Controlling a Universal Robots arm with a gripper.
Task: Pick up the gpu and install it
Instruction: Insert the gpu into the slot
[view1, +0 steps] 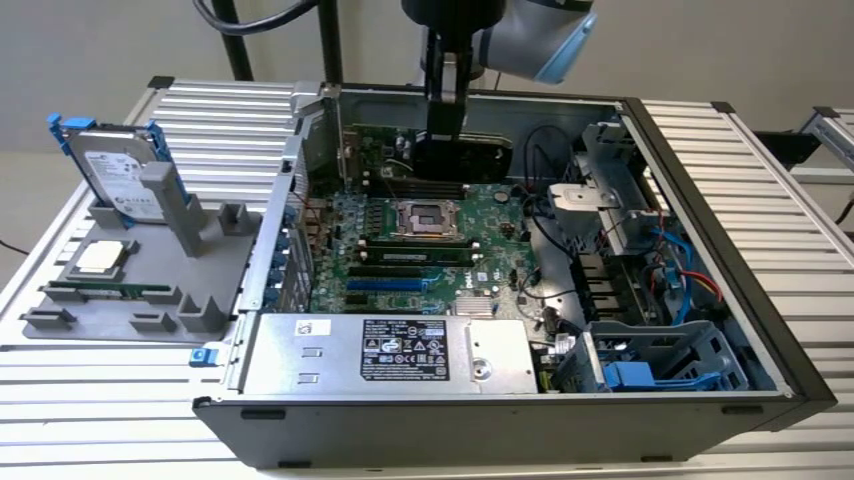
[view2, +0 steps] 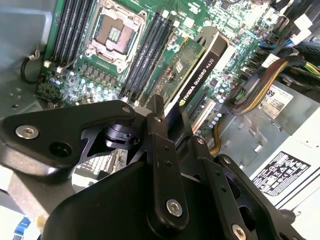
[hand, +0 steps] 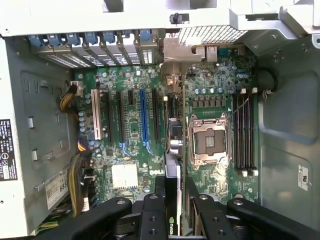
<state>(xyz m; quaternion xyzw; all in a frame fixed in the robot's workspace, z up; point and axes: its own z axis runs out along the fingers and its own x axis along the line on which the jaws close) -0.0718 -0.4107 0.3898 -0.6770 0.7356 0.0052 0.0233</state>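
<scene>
**Gpu held on edge over the board**

Inside the open case, the gripper pinches the gpu by its upper edge, a finger pressed against each face. The card hangs upright over the board, just past the empty socket and near the case's far wall in the exterior view. In the second wrist view its green face is turned toward the socket and its black cooler faces away. The first wrist view shows it edge-on, between the socket and the slots – whether it touches the board cannot be told. On the exterior view's left, a grey tray holds a drive standing upright.
</scene>
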